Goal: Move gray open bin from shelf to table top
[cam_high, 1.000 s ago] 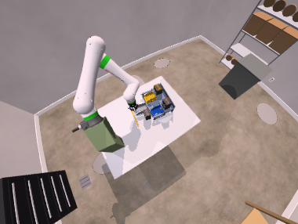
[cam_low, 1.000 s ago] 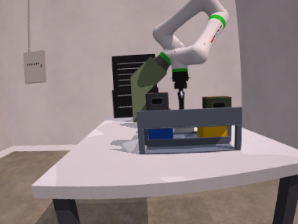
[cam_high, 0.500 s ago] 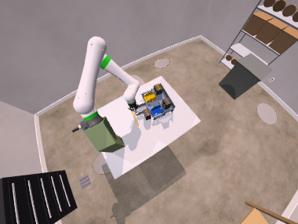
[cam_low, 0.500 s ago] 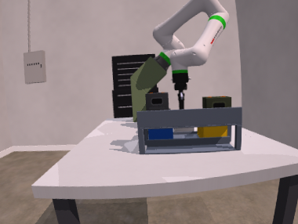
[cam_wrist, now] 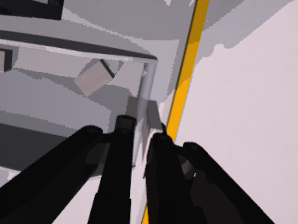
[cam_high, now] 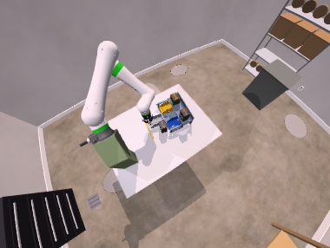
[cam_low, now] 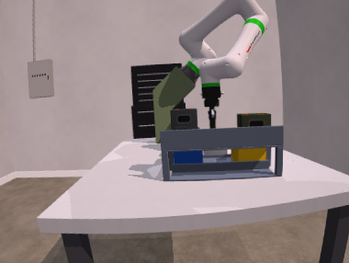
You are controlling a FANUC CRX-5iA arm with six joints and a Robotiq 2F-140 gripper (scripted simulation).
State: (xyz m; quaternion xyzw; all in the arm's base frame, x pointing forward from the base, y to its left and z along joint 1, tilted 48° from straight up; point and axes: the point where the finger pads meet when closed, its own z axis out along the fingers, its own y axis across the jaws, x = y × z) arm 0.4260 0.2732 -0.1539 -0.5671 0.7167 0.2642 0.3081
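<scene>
A gray shelf (cam_high: 174, 114) stands on the white table and shows from the other side in the exterior view (cam_low: 221, 153). It holds a blue bin (cam_low: 188, 157) and a yellow bin (cam_low: 249, 154); the gray open bin (cam_low: 216, 153) is out in front of them, on the arm's side. My gripper (cam_high: 148, 121) (cam_low: 211, 120) is at the shelf's side that faces the arm, and points down. In the wrist view the fingers are shut on a thin upright wall of the gray bin (cam_wrist: 141, 99). A small gray part (cam_wrist: 93, 78) lies inside the bin.
Dark boxes (cam_low: 184, 119) (cam_low: 253, 120) stand on the shelf's top. A yellow stripe (cam_wrist: 189, 50) runs along the table beside the gripper. The arm's green base (cam_high: 114, 149) stands at the table's edge. A storage rack (cam_high: 295, 35) is far off.
</scene>
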